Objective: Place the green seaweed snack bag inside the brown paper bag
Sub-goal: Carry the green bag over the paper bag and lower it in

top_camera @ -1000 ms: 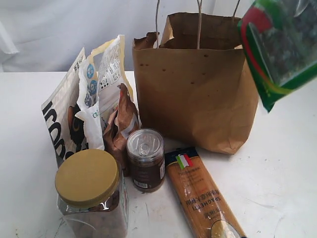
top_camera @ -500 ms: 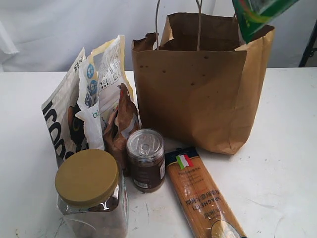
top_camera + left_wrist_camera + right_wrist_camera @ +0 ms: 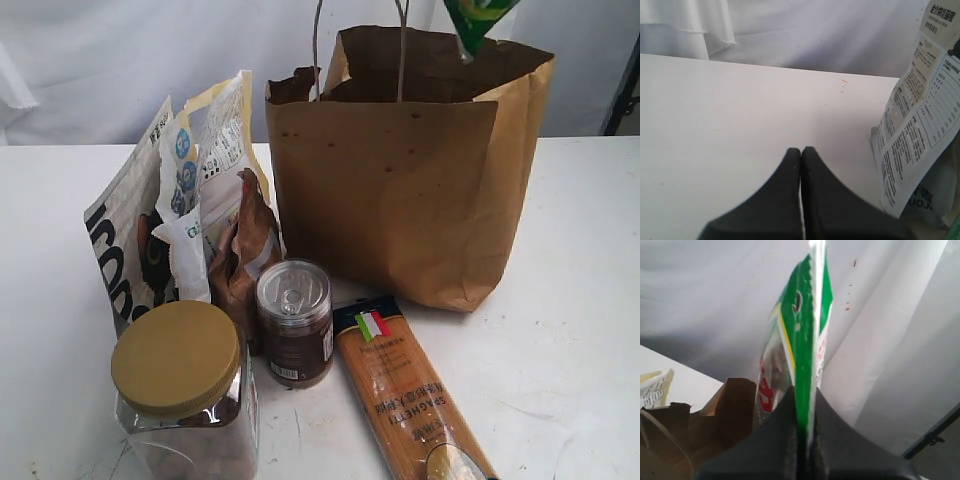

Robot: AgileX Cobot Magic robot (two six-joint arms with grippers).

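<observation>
Green seaweed snack bag (image 3: 475, 18) is needing nothing from the left gripper (image 3: 801, 149), which is pinched together and empty. At centre, the brown paper bag (image 3: 400, 190) is standing open. At the upper right, the green corner is seemingly hanging above that mouth: lower straight, release late. Only the right wrist view is showing the right gripper (image 3: 804, 390) clamping the pouch edge.
</observation>
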